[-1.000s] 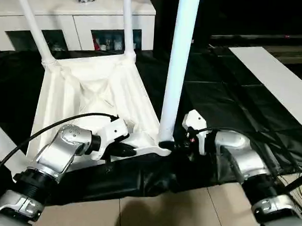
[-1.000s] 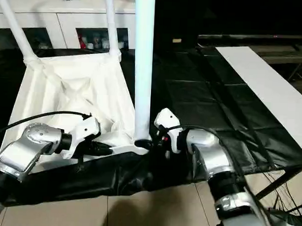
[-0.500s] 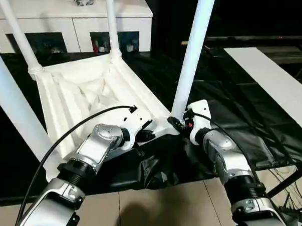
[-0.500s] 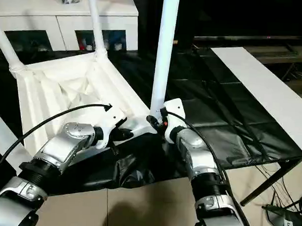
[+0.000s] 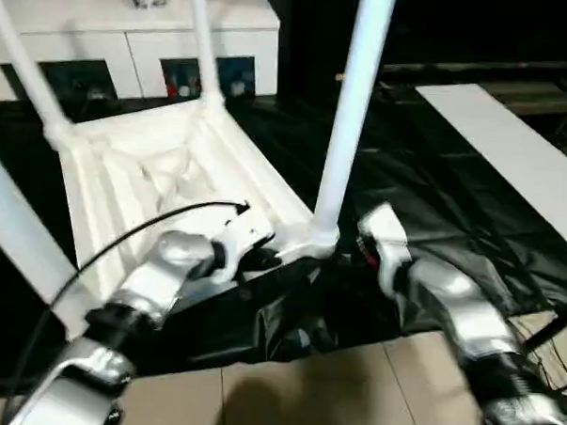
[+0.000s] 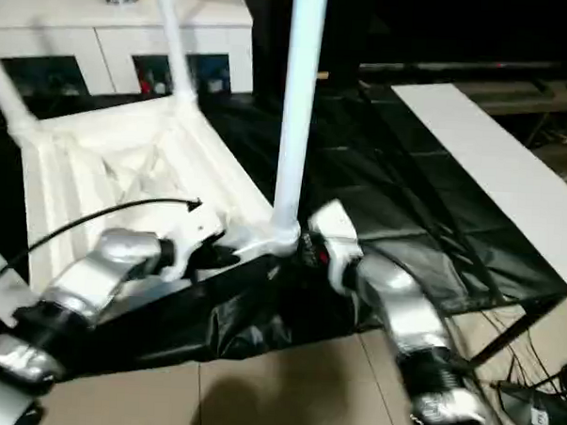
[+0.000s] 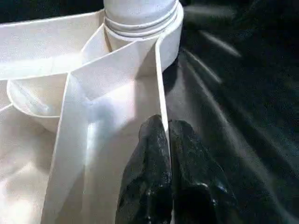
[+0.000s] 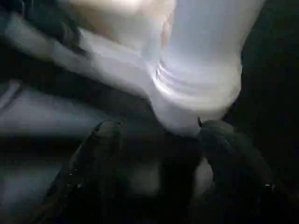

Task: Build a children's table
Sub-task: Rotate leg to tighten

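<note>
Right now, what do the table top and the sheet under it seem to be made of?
Table top: looks like white moulded plastic, smooth with a slight sheen; thin ribs cross its underside.
Sheet: probably black plastic film or coated cloth, glossy; it wrinkles, folds and catches light.

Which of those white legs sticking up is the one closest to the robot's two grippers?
The thick leg rising from the tabletop's near corner, between both grippers; the others stand at farther corners.

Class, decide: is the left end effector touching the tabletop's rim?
Touching. The left wrist view shows the left end effector with black fingers pinching the tabletop's rim.
</note>
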